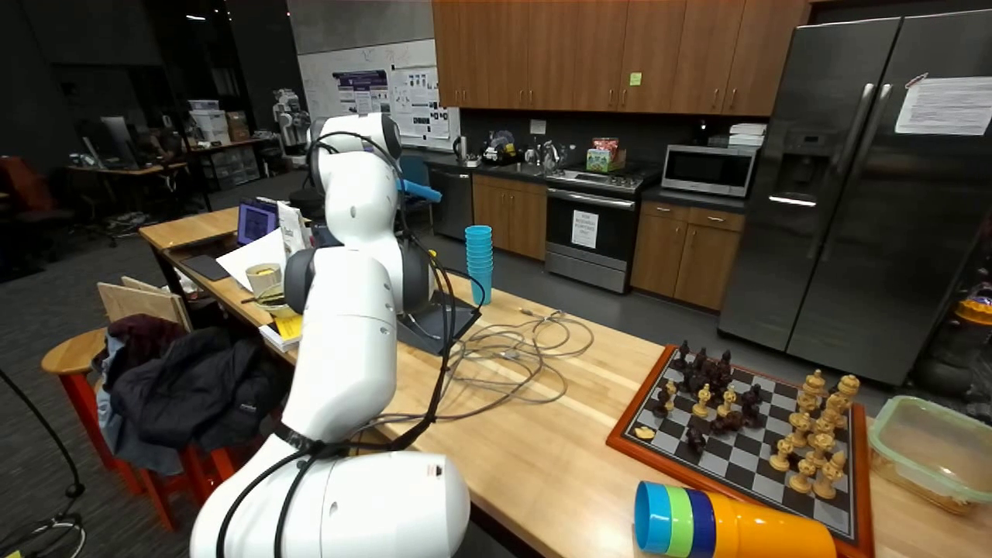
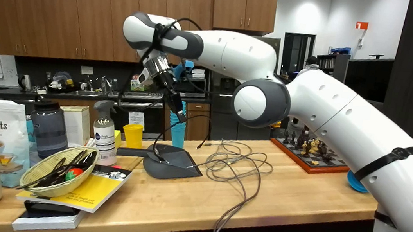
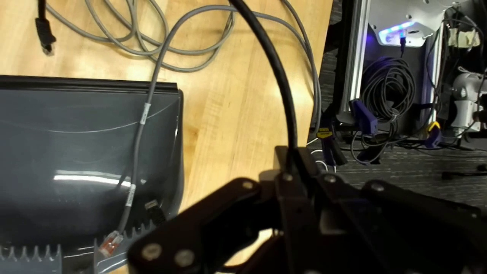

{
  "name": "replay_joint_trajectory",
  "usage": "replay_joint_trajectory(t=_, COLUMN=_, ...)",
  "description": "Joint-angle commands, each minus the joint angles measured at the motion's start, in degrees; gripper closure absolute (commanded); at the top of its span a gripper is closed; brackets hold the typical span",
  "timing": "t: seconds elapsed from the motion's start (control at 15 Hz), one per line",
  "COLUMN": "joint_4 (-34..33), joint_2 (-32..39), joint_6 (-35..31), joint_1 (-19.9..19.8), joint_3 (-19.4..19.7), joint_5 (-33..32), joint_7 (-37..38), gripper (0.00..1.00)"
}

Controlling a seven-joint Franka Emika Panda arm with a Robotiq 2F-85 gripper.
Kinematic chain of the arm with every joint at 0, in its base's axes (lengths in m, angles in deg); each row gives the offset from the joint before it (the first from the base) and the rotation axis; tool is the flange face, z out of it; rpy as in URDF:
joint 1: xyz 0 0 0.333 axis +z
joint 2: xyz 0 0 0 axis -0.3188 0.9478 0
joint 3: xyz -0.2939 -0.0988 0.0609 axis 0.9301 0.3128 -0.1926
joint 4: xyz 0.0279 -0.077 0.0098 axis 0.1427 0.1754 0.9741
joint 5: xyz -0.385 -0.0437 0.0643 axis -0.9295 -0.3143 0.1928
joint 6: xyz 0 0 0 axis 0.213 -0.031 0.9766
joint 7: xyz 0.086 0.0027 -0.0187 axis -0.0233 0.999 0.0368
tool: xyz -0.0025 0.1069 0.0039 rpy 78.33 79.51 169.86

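My gripper (image 3: 291,158) is shut on a thin black cable (image 3: 274,61), which rises from between the fingertips and arcs away in the wrist view. In an exterior view, the gripper (image 2: 181,118) hangs above the table, tilted downward. The black cable (image 2: 209,121) loops from it to a dangling plug; another stretch drops toward the dustpan. Below lies a dark grey dustpan (image 3: 76,114) with a grey cable (image 3: 137,152) across it, ending in a clear plug (image 3: 110,243). Coiled grey cables (image 2: 239,157) lie beside the dustpan. The arm hides the gripper in an exterior view.
A tall stack of teal cups (image 1: 480,260) stands behind the gripper. A yellow cup (image 2: 133,135), a spray bottle (image 2: 105,135) and a wicker basket (image 2: 36,174) are near the dustpan. Farther along sit a chessboard (image 1: 728,457) and nested coloured cups (image 1: 767,531).
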Motion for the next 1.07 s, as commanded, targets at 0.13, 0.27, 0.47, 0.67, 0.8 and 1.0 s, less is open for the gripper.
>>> replay_joint_trajectory(t=0.13, joint_4=1.2, joint_2=-4.1, joint_6=-3.6, joint_1=-1.7, joint_3=2.0, joint_5=-0.3, joint_7=0.3, gripper=0.98)
replay_joint_trajectory(t=0.27, joint_4=1.1, joint_2=-5.1, joint_6=-4.7, joint_1=-2.3, joint_3=2.5, joint_5=-0.5, joint_7=0.7, gripper=0.98)
replay_joint_trajectory(t=0.47, joint_4=1.2, joint_2=-6.4, joint_6=-6.1, joint_1=-3.5, joint_3=3.2, joint_5=-0.6, joint_7=0.9, gripper=0.98)
replay_joint_trajectory(t=0.67, joint_4=1.6, joint_2=-7.0, joint_6=-7.0, joint_1=-4.3, joint_3=3.3, joint_5=-0.6, joint_7=0.9, gripper=0.98)
replay_joint_trajectory(t=0.8, joint_4=2.0, joint_2=-6.8, joint_6=-7.6, joint_1=-4.8, joint_3=3.2, joint_5=-0.3, joint_7=0.8, gripper=0.98)
replay_joint_trajectory(t=1.0, joint_4=-1.8, joint_2=-3.2, joint_6=-6.7, joint_1=-4.8, joint_3=3.0, joint_5=-0.2, joint_7=0.6, gripper=0.98)
